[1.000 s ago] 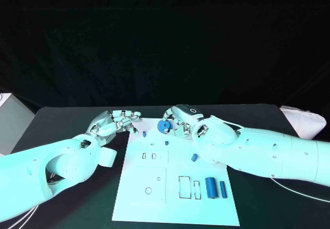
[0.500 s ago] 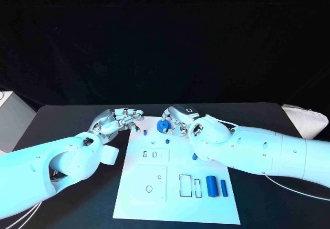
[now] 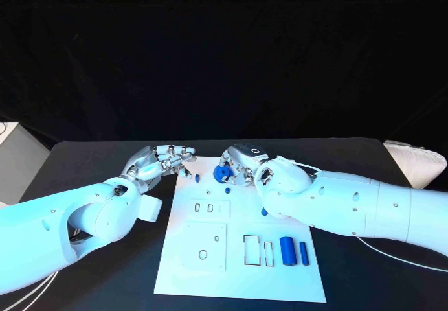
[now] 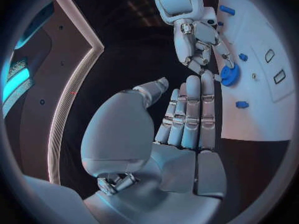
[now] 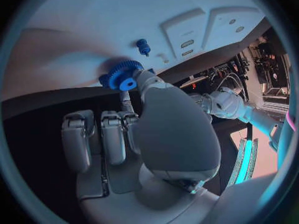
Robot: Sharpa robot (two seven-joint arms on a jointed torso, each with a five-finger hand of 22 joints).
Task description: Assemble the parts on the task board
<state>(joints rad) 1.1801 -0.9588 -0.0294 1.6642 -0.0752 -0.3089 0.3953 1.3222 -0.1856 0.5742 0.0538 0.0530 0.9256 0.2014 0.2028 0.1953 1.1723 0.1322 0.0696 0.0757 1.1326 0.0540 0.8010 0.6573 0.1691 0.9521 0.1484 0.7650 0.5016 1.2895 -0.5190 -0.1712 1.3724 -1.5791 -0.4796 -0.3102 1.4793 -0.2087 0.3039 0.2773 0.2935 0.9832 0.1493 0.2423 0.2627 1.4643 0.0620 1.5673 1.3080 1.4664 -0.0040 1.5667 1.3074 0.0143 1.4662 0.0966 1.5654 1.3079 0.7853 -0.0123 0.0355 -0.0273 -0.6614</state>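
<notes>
The white task board (image 3: 201, 278) lies in the middle of the black table. At its far edge my right hand (image 3: 245, 163) pinches a blue gear (image 3: 222, 172) between thumb and fingers, just above the board; the gear (image 5: 122, 75) shows clearly in the right wrist view and again as the gear (image 4: 229, 75) in the left wrist view. My left hand (image 3: 158, 162) hovers beside the board's far left corner, with its fingers (image 4: 187, 114) straight and nothing in it. Small blue pegs (image 3: 198, 176) (image 3: 226, 191) stand on the board near the gear. Two blue cylinders (image 3: 287, 251) lie near the right edge.
Rectangular slots (image 3: 252, 251) and a raised square plate (image 3: 204, 246) mark the board's near half. Another small blue piece (image 3: 264, 211) lies mid-board. A white object (image 3: 411, 159) sits at the table's right edge and a pale box (image 3: 14, 162) at the left.
The whole picture has shifted slightly. The right hand keeps its hold on the blue gear at the board's far edge, and the left hand stays beside it.
</notes>
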